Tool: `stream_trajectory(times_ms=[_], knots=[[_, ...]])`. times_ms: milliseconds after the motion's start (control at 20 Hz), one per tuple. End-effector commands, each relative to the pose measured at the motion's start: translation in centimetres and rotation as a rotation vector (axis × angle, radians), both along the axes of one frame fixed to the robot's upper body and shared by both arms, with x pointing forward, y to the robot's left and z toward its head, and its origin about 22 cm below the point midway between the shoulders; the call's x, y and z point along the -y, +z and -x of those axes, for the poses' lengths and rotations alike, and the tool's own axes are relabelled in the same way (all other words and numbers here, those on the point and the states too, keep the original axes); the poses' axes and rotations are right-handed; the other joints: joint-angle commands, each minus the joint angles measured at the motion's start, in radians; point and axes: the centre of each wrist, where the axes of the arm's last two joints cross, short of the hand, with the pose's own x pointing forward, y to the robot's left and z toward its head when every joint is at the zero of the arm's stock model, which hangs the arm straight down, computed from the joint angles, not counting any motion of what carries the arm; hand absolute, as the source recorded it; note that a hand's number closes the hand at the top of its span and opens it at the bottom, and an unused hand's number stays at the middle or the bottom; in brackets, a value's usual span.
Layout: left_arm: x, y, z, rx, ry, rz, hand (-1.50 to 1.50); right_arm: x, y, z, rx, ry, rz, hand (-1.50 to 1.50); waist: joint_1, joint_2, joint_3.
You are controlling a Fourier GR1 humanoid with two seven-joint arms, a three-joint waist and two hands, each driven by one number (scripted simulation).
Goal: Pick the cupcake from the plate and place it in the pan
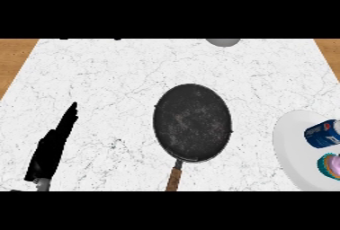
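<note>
A dark round pan [192,122] with a wooden handle [175,176] lies in the middle of the white marble counter. At the right edge sits a white plate [292,148]. On it the cupcake [331,165], pink-topped with a teal wrapper, is partly cut off by the view's edge. A blue can [323,133] lies on the plate just above the cupcake. My left hand [51,148] shows at the lower left, fingers straight and pointing up, open and holding nothing, well left of the pan. My right hand does not show.
A pale grey round object [223,42] peeks in at the counter's far edge. Wooden surface [16,56] borders the marble at the upper left and upper right corners.
</note>
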Motion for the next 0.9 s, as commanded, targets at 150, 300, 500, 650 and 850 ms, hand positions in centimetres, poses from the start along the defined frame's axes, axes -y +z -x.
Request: stream_trajectory(times_ms=[150, 300, 500, 650, 850], knots=[[1.9, -0.7, 0.3, 0.012, 0.004, 0.008, 0.0, -1.2, -1.6, -0.2, -0.146, -0.024, -0.021, -1.5, -0.012, -0.002, 0.0], [0.4, -0.4, 0.7, 0.013, 0.007, -0.015, 0.0, -0.9, -3.0, -1.5, -0.175, -0.035, -0.021, -1.5, 0.001, 0.001, 0.0], [1.5, -0.2, 2.0, 0.011, -0.006, 0.004, 0.0, -1.9, -5.1, 0.2, -0.175, -0.016, -0.018, -1.5, -0.006, -0.002, 0.0], [-0.1, 0.3, 0.4, 0.005, 0.004, 0.0, 0.0, -0.7, -3.8, 0.1, -0.187, -0.024, -0.021, -1.5, -0.013, -0.002, 0.0], [-1.2, 0.4, -0.3, 0.022, 0.013, -0.018, 0.0, 0.0, -5.3, 0.9, -0.19, -0.027, -0.022, -1.5, -0.012, -0.001, 0.0]])
